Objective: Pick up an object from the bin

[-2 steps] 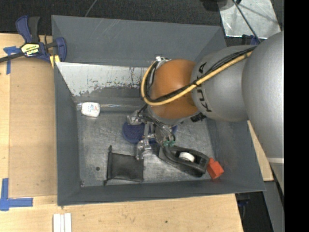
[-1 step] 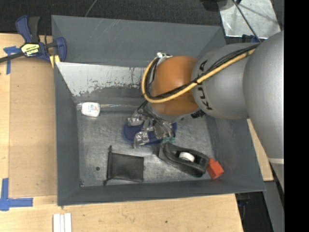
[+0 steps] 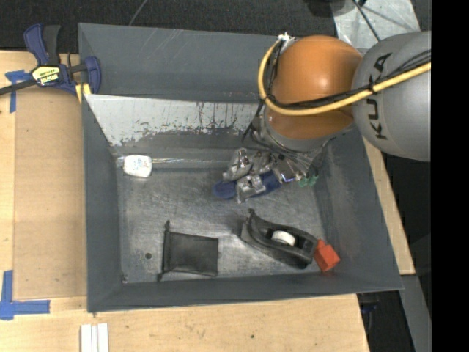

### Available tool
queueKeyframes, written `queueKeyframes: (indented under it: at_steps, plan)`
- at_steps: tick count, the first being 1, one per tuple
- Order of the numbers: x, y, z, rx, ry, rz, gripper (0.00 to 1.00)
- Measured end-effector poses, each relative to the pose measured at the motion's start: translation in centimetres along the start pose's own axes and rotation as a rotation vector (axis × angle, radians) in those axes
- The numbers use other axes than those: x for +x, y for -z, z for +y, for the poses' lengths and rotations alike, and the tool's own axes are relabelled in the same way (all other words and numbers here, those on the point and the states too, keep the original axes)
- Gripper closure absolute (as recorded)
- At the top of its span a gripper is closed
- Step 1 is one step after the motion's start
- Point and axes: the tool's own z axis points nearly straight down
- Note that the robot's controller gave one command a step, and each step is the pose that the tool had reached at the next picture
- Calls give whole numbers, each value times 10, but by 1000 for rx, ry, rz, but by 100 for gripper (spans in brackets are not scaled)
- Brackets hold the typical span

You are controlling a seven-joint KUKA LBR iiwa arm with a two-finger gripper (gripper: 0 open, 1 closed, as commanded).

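My pincer [image 3: 248, 178] is down inside the grey metal bin [image 3: 102, 218], a little off the floor's middle toward 1 o'clock. It sits right at a blue, elongated thing [image 3: 224, 191], maybe a pen or small tool. That thing runs slantwise beneath me, and its free end points toward 8 o'clock. I cannot tell whether my pincer is released or clenched, because its metal parts and the blue thing overlap from above. I also cannot say if the blue thing is resting on the floor or raised off it.

My judgement is that the approach is done, since I am at the thing and low enough to take it. What is left is a sure grip, if I do not have one, and then the lift clear of the bin walls. Nothing has come out of the bin yet.

The bin holds only a few things, lying well apart from one another except for the block and the dispenser:
- A small white rounded piece [image 3: 137, 166] is at 10 o'clock, near the back wall.
- A flat black pouch [image 3: 192, 254] is at 7 o'clock, near the front wall.
- A black tape dispenser [image 3: 272, 246] holding a white roll lies between 4 and 5 o'clock.
- An orange-red block [image 3: 326, 257] is just beside the dispenser's outer end, in the front corner at 4 o'clock.

None of these touches the blue thing.
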Motion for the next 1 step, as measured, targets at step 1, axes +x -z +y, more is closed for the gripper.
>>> queueKeyframes:
  at_steps: [1]
  plan:
    - [-62,51,-4,-1,232,-1,100]
